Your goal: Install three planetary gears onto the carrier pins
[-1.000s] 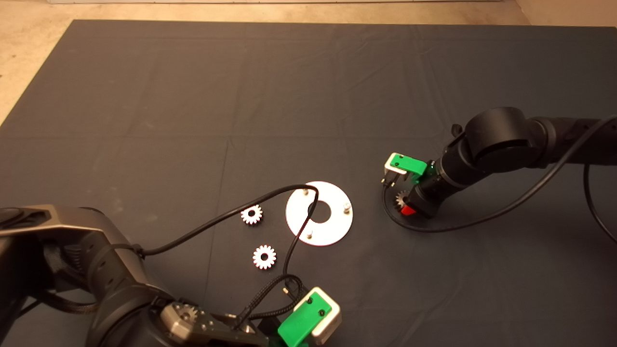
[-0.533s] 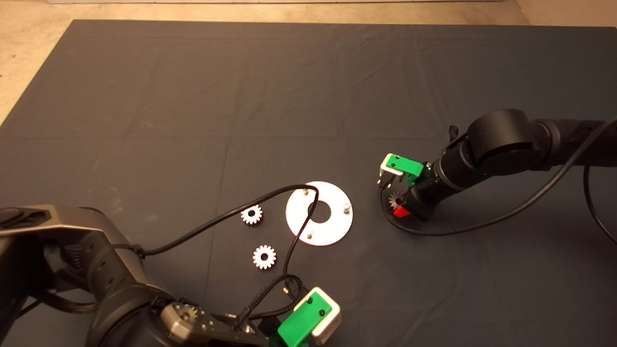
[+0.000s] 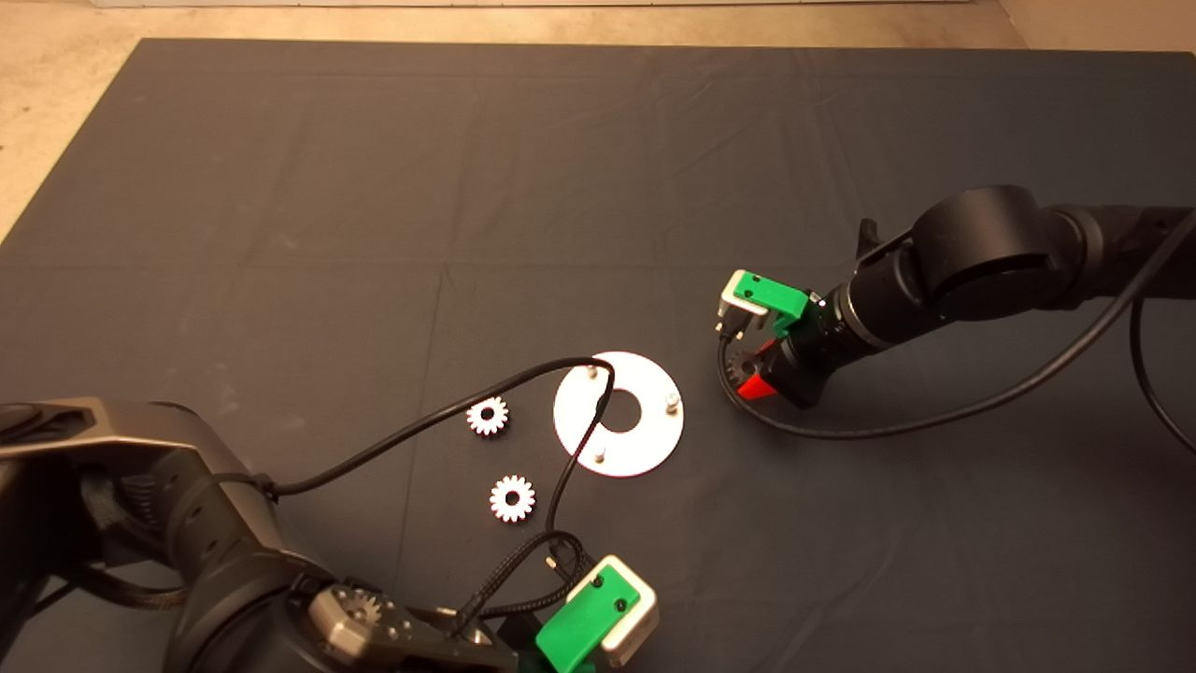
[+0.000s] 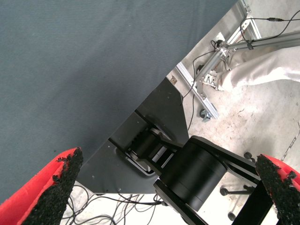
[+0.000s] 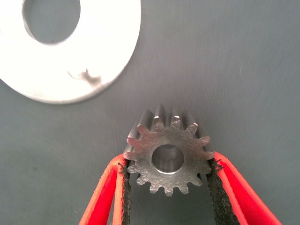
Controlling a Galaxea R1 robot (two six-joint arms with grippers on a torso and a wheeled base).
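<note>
The dark mat (image 3: 598,187) covers the surface, and both black arms reach over it, one from each side. The left arm waits at the near left edge. Its left gripper (image 4: 168,187) stands wide open and empty, and its wrist view takes in the mat's edge, the robot's base and a person's leg beyond.

The right arm is at work. The right gripper (image 3: 752,369) hangs over the mat just beside the round plate (image 3: 645,449), on the plate's right. It is closed on one gear, the held gear (image 5: 167,155), its black pads (image 5: 125,180) pressing the teeth from two sides with the bore facing the wrist camera. In that view the plate sits near but clear of the gear.

The plate lies flat near the middle of the mat. Three carrier pins stand near its rim: the far pin (image 3: 592,371), the right pin (image 3: 671,403) and the near pin (image 3: 599,455). All three appear bare. The left arm's cable drapes across the plate's left part.

Two more planetary gears lie flat on the mat left of the plate: the upper gear (image 3: 488,416) close to the rim, the lower gear (image 3: 512,498) a little further off.

Progress, as judged: no gear is installed yet. One is picked up and close to the plate; seating it and fetching the other two remain.
</note>
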